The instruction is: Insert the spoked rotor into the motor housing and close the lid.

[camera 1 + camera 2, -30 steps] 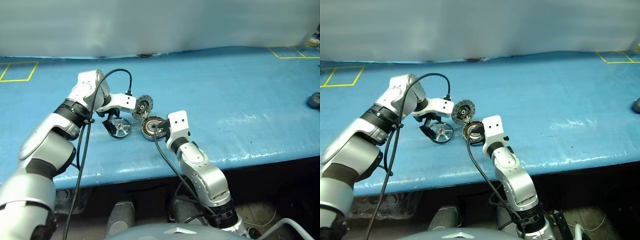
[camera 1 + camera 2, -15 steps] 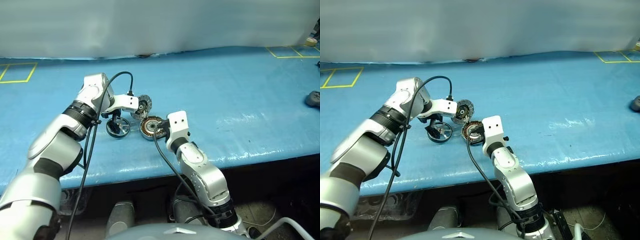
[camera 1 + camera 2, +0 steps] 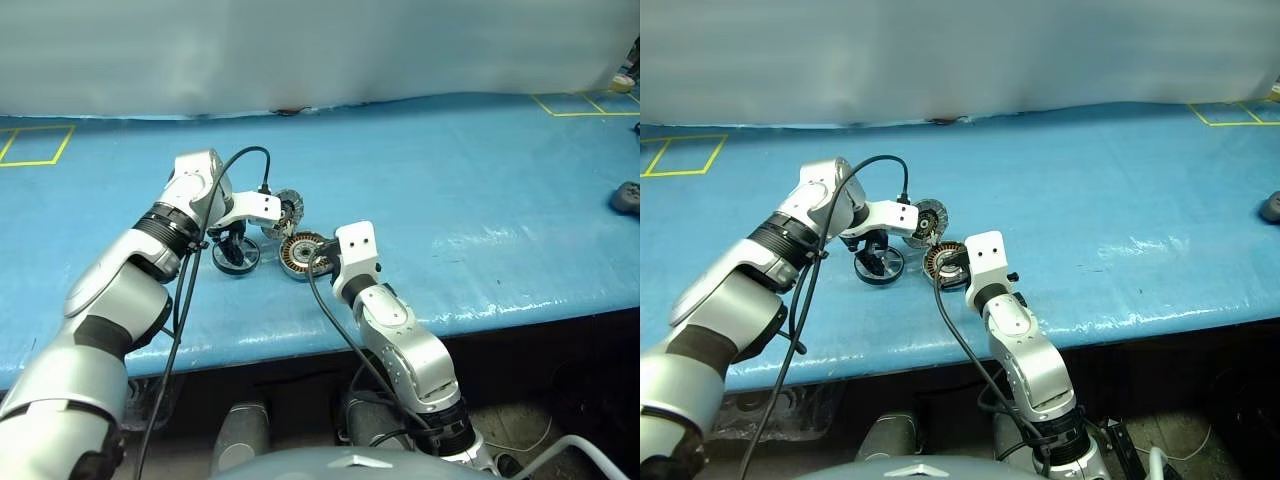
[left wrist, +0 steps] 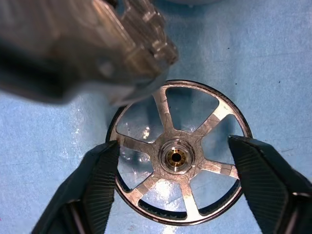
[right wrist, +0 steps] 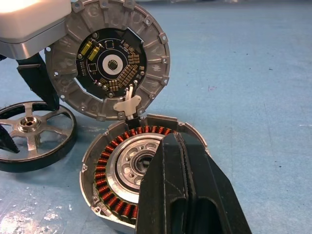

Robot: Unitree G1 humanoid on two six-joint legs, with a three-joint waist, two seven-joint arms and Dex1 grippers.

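The spoked rotor (image 4: 178, 156) lies flat on the blue table, just left of the motor housing (image 3: 300, 253). My left gripper (image 3: 234, 246) points down over it, its two black fingers (image 4: 97, 175) against opposite sides of the rim. The housing shows copper windings (image 5: 109, 170) around a silver centre. Its lid (image 5: 109, 61) stands tilted open at the far edge, ribbed inner face and dark centre showing. My right gripper (image 5: 183, 141) is shut with nothing between its fingers and rests over the housing's right edge, hiding part of it.
The table front edge (image 3: 330, 335) runs just below the parts. Yellow tape squares mark the far left (image 3: 35, 140) and far right (image 3: 580, 102) of the cover. A small dark object (image 3: 628, 197) sits at the right edge. Black cables hang from both wrists.
My left gripper's fingers have drawn in from wide open onto the rotor's rim. The rotor, housing, lid and right arm have stayed where they were.
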